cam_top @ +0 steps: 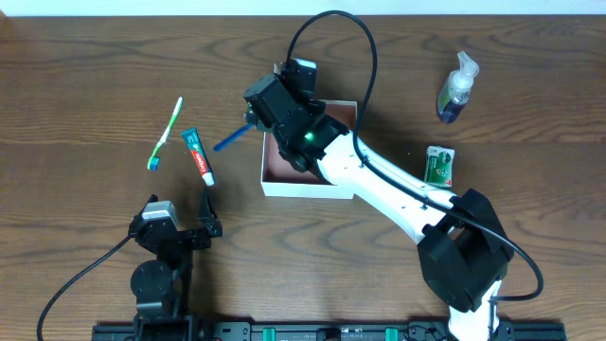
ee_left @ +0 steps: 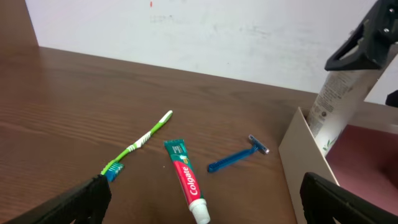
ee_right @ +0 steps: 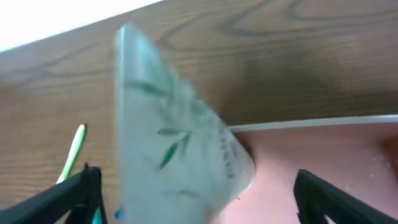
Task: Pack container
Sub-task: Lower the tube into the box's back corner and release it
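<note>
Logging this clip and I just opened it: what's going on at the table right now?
The right tool is open around a pale tube with leaf print that stands in the box's left side. The left tool sits open and idle near the front edge. The green toothbrush, toothpaste and blue razor lie on the table left of the box; a pump bottle and green packet lie to its right.

1. Container [cam_top: 305, 184]: shallow square cardboard box, white outside, pinkish-brown inside.
2. Open-topped, flat on the wooden table near its middle.
3. Partly hidden from overhead; white near wall visible.
</note>
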Robot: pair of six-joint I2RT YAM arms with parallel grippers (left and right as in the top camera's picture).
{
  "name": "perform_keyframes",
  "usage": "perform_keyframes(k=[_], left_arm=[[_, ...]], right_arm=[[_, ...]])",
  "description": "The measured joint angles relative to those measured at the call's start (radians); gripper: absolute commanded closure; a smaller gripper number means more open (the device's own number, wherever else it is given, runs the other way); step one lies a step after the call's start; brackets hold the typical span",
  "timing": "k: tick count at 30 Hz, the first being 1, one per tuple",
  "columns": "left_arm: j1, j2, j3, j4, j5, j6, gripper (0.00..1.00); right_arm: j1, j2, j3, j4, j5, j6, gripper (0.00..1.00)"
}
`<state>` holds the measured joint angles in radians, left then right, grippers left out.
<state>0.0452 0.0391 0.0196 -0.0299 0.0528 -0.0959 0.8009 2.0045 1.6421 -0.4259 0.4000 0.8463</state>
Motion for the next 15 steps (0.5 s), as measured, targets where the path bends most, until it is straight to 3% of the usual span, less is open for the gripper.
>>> perform_keyframes(k=[9,15], left_arm=[[0.0,0.0,0.0,0.0,0.0,0.0,0.02],[0.0,0.0,0.0,0.0,0.0,0.0,0.02]], right_arm=[[0.018,-0.023,0.164,-0.209,-0.039,-0.145,0.01],[0.007,-0.163,0.314,-0.439,-0.04,-0.235,0.01]])
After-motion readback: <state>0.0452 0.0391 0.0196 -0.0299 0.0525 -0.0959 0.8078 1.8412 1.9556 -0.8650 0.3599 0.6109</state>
